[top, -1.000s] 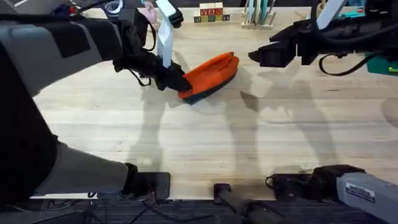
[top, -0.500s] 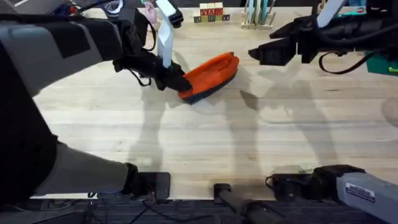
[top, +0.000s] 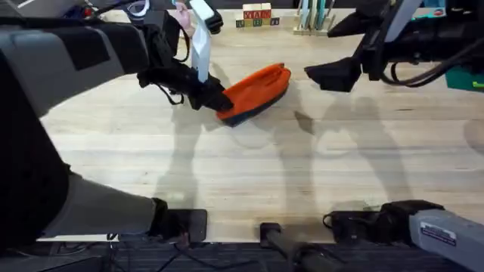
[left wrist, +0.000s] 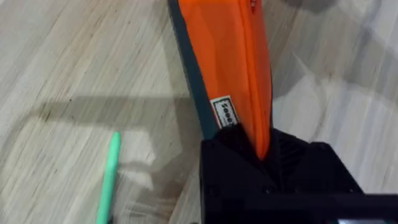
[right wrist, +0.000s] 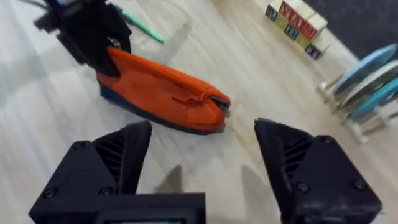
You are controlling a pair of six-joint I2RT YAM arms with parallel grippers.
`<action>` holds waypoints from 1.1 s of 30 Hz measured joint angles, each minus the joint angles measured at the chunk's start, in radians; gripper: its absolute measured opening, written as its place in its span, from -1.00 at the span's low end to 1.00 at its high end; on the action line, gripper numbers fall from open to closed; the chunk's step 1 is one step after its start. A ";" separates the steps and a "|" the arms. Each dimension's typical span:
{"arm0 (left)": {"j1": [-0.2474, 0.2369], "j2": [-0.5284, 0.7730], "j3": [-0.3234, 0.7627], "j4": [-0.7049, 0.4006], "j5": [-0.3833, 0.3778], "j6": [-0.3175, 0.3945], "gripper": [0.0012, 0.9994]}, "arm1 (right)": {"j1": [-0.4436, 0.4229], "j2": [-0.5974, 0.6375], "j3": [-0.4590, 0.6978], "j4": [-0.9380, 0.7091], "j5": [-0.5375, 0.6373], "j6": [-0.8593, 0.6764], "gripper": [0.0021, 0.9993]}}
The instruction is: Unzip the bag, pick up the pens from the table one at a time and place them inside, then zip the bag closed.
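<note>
The orange bag (top: pixel 257 87) with its navy underside lies slanted on the far middle of the wooden table (top: pixel 249 166). My left gripper (top: pixel 219 100) is shut on the bag's near-left end; in the left wrist view the bag (left wrist: pixel 239 62) runs away from my black fingers (left wrist: pixel 273 168), which pinch its top seam. A green pen (left wrist: pixel 107 180) lies on the wood beside that end. My right gripper (top: pixel 327 75) hangs open to the right of the bag, apart from it. The right wrist view shows the bag (right wrist: pixel 161 93), its zipper pull at the near end, and the pen (right wrist: pixel 142 28) beyond.
Lettered wooden blocks (top: pixel 255 17) and a rack of blue items (top: pixel 314 19) stand along the table's far edge. A teal object (top: pixel 465 75) sits at the right edge. Bare wood stretches from the bag toward the arms' bases.
My right gripper has turned in place. The left gripper and the bag have stayed put.
</note>
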State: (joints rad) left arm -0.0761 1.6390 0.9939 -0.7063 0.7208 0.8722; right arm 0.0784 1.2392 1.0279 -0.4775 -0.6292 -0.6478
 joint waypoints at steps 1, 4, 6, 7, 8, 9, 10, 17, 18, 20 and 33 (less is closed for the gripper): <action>0.000 0.000 0.000 0.000 0.000 0.000 -0.92 | 0.000 0.000 0.000 0.000 0.000 -0.027 1.00; 0.000 0.000 0.000 0.000 0.000 0.000 -0.92 | 0.000 0.000 0.000 0.002 0.000 -0.097 1.00; 0.000 0.000 0.000 0.000 0.000 0.000 -0.92 | 0.000 0.000 0.000 0.002 0.000 -0.126 1.00; 0.000 0.000 0.000 0.000 0.000 0.000 -0.92 | 0.000 0.000 0.000 0.002 0.000 -0.136 1.00; 0.000 0.000 0.000 0.000 0.000 0.000 -0.92 | 0.000 0.000 0.000 0.002 0.000 -0.143 1.00; 0.000 0.000 0.000 0.000 0.000 0.000 -0.92 | 0.000 0.000 0.000 0.002 0.000 -0.149 1.00; 0.000 0.000 0.000 0.000 0.000 0.000 -0.92 | 0.000 0.000 0.000 0.002 0.000 -0.154 1.00; 0.000 0.000 0.000 0.000 0.000 0.000 -0.92 | 0.000 0.000 0.000 0.002 0.000 -0.171 1.00; 0.000 0.000 0.000 0.000 0.000 0.000 -0.92 | 0.000 0.000 0.000 0.001 0.000 -0.172 1.00; 0.000 0.000 0.000 0.000 0.000 0.000 -0.92 | 0.000 0.000 0.000 -0.010 0.000 -0.172 1.00; 0.000 0.000 0.000 0.000 0.000 0.000 -0.92 | 0.007 0.077 0.002 -0.033 0.000 -0.173 1.00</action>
State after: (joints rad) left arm -0.0761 1.6390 0.9939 -0.7059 0.7208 0.8719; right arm 0.0853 1.3161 1.0298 -0.5109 -0.6296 -0.8204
